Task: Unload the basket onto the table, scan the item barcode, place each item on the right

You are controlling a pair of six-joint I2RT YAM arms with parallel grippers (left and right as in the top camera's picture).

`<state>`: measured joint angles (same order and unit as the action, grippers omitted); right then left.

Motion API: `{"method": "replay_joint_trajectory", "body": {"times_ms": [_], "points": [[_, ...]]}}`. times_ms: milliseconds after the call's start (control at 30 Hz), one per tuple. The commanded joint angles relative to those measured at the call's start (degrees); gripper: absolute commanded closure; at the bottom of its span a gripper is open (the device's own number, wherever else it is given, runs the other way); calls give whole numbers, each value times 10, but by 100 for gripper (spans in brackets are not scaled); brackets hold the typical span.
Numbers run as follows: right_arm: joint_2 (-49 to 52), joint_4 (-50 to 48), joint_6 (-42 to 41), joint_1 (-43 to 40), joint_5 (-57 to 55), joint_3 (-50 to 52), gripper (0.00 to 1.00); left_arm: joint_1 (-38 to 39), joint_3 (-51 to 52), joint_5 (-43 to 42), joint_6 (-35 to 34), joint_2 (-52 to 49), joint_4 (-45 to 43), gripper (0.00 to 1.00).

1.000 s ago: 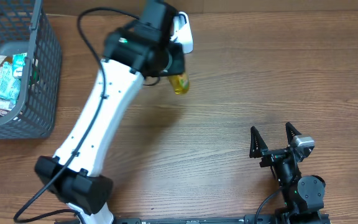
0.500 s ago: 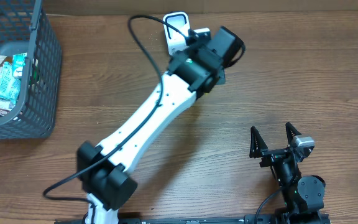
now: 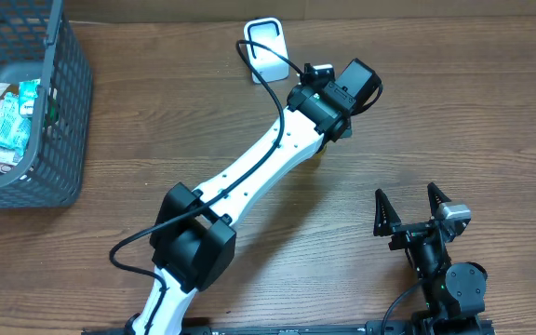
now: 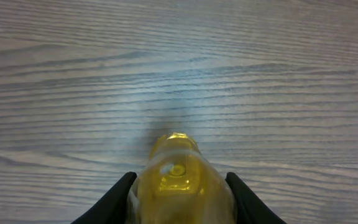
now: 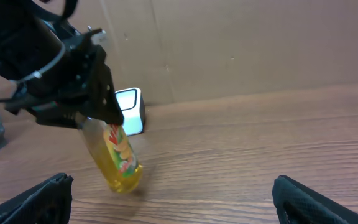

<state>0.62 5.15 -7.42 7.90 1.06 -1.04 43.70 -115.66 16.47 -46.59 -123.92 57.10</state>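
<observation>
The left jaws grip a yellow bottle point(image 5: 120, 158) by its top, tilted, base down close to the worktop point(image 3: 454, 112), near the white scanner point(image 3: 266, 48). The right jaws stand wide open, well apart.

At my far left a dark wire basket point(image 3: 71, 112) stands on the wooden table point(image 3: 454, 121), and some small packets point(image 3: 12, 116) lie inside it.
</observation>
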Motion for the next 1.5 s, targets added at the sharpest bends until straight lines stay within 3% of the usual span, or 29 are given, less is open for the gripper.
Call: {"method": "replay_joint_trajectory", "body": {"times_ms": [0,1267,1467], "points": [[-5,-3,4,-2,-3,6,0,3,-11,-7,-8,-14,-17,95],[-5,-3,4,-2,-3,6,0,19,-8,31,-6,-49,-51,95],[-5,-3,4,-2,-3,6,0,19,-8,35,-1,-65,-51,85]]}}
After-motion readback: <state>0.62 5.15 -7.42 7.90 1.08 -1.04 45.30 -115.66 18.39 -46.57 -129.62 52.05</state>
